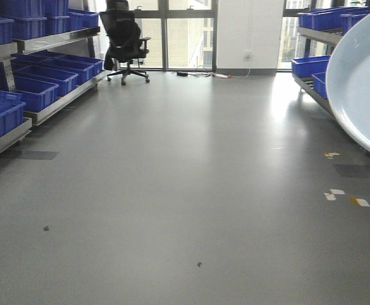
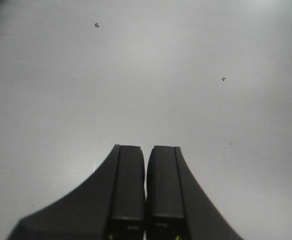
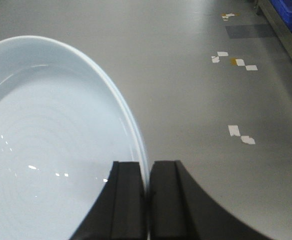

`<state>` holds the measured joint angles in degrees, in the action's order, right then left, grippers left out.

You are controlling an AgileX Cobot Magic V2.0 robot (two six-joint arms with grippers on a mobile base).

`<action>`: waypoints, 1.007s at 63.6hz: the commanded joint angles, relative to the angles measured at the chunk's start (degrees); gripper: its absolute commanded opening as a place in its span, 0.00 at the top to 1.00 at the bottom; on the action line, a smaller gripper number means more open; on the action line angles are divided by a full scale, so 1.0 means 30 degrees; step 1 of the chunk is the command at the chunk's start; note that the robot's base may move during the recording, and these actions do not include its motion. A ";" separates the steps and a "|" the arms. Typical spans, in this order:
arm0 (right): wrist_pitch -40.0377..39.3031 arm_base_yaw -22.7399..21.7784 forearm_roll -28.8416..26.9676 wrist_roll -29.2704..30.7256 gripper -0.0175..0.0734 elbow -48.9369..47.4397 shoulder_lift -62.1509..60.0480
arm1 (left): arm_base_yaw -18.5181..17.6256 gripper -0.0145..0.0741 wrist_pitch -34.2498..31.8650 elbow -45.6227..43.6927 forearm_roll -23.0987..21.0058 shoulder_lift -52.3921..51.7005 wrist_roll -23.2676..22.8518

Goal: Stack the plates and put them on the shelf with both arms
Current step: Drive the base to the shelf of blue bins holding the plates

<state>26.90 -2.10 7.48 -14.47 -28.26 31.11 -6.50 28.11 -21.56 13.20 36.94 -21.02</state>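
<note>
**A:** The right hand (image 3: 147, 169) is clenched on the rim of a plate (image 3: 45, 140), jaws pinching the edge. The plate is up in the air and tilted, with nothing but floor (image 3: 196, 100) beneath it.

**B:** From the front view it fills the right edge, standing almost on its side. Is that one plate or two?

**A:** Hard call. There's a doubled line along the rim near the fingers. It could be a second plate nested in, or it could be just the lip catching light. I can't tell.

**B:** And the left hand (image 2: 146, 155)?

**A:** Closed tight, fingers pressed together with nothing between them, hovering over bare floor. It's taking no share of the load.

**B:** So where does the task stand?

**A:** I'd judge it mid-carry. The pick-up is done for whatever the right hand has. Whether the stacking is done hangs on that rim line. Placing isn't done, since neither wrist view shows a shelf under the plate.

**B:** Steel racks (image 1: 54, 40) with blue bins (image 1: 19, 89) line both sides of the room.

**A:** I can't say which of them, if any, is the target. What's left, as I read it, is to reach the shelf, level the plate, probably bring the left hand in, and set it down.
</note>
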 commanded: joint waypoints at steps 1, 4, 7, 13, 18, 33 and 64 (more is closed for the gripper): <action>-0.1781 -0.0117 0.0128 -0.0071 0.74 -0.0623 -0.0015 | 0.0059 0.73 -0.1224 -0.0528 0.0165 0.0043 -0.0217; -0.1781 -0.0117 0.0128 -0.0071 0.74 -0.0623 -0.0015 | 0.0059 0.73 -0.1224 -0.0528 0.0165 0.0043 -0.0217; -0.1781 -0.0117 0.0128 -0.0071 0.74 -0.0623 -0.0015 | 0.0059 0.73 -0.1224 -0.0528 0.0165 0.0043 -0.0217; -0.1781 -0.0117 0.0128 -0.0071 0.74 -0.0623 -0.0015 | 0.0059 0.73 -0.1224 -0.0528 0.0165 0.0043 -0.0217; -0.1781 -0.0117 0.0128 -0.0071 0.74 -0.0623 -0.0015 | 0.0059 0.73 -0.1224 -0.0528 0.0165 0.0043 -0.0217; -0.1758 -0.0117 0.0128 -0.0071 0.74 -0.0625 -0.0015 | 0.0059 0.73 -0.1224 -0.0528 0.0165 0.0043 -0.0217; -0.1738 -0.0117 0.0128 -0.0071 0.74 -0.0625 -0.0015 | 0.0059 0.73 -0.1224 -0.0528 0.0165 0.0043 -0.0217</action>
<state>26.90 -2.10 7.48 -14.47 -28.26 31.11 -6.50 28.11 -21.56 13.20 36.94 -21.02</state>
